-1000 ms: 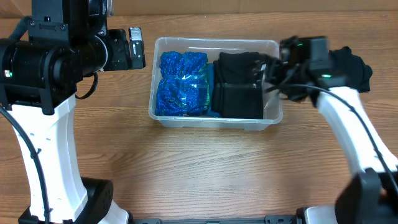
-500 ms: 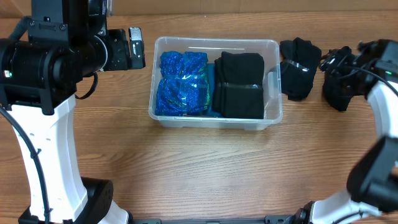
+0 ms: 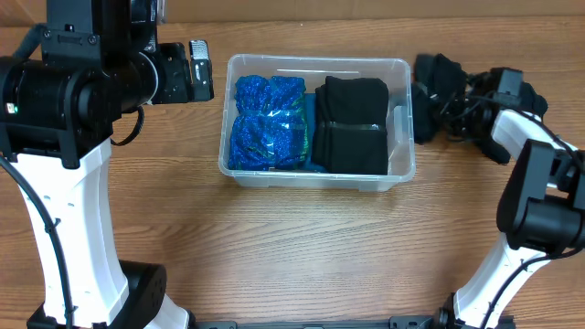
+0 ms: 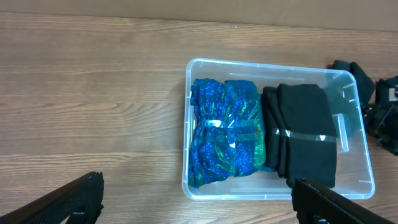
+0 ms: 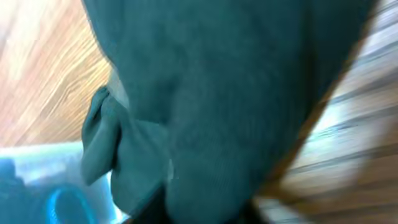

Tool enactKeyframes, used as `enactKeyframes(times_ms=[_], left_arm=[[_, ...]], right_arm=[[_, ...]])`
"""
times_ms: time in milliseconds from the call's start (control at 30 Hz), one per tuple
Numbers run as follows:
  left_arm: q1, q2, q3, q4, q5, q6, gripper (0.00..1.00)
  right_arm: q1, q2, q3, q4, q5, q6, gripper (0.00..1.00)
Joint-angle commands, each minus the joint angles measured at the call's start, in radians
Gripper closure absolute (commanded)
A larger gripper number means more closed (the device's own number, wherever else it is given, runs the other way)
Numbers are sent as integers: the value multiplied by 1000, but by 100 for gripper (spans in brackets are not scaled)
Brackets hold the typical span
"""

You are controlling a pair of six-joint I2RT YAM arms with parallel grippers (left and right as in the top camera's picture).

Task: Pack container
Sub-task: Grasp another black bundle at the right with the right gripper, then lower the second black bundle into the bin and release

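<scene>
The clear container [image 3: 315, 182] sits mid-table and also shows in the left wrist view [image 4: 273, 194]. Inside it, a shiny blue-green bundle [image 3: 267, 123] fills the left half and a folded black bundle [image 3: 352, 123] lies on the right. Just outside the right wall lies another black cloth bundle [image 3: 431, 78]. My right gripper [image 3: 462, 102] is on that outside bundle, and the dark cloth [image 5: 217, 93] fills the blurred right wrist view, with the fingers closed in on it. My left gripper [image 3: 199, 71] hangs open and empty, left of the container and above the table.
Bare wooden tabletop [image 3: 302, 247] surrounds the container. The left arm's white column [image 3: 78, 228] stands at the front left. The right arm [image 3: 539, 183] bends in from the front right. A wall edge runs along the back.
The right gripper swung from the container's right end out to the far right, then came back onto the outside black bundle and closed. The bundle shifted slightly. The left arm stayed still.
</scene>
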Motion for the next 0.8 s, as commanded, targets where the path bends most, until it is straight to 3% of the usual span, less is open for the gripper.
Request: enactKeyframes(times_ms=[0,233,333,400,533,767], left_arm=[[4,-2,0,-1,-10,9,0],[4,-2,0,-1,-10,9,0],[4,-2,0,-1,-10,9,0],[4,-2,0,-1,-10,9,0],[4,-2,0,-1,-10,9,0],[4,-2,0,-1,-10,9,0]], right_arm=[[-13,-72,5,-78,-13,27,96],[11,-558,5,-306,-51,-31,96],[92,-800,5,-331,-50,-34,96],[150,-861,5,-326,-50,-34,96],[335,-854,3,-278,-50,-34,96],[536,-580,3,-214,-5,-134,96]])
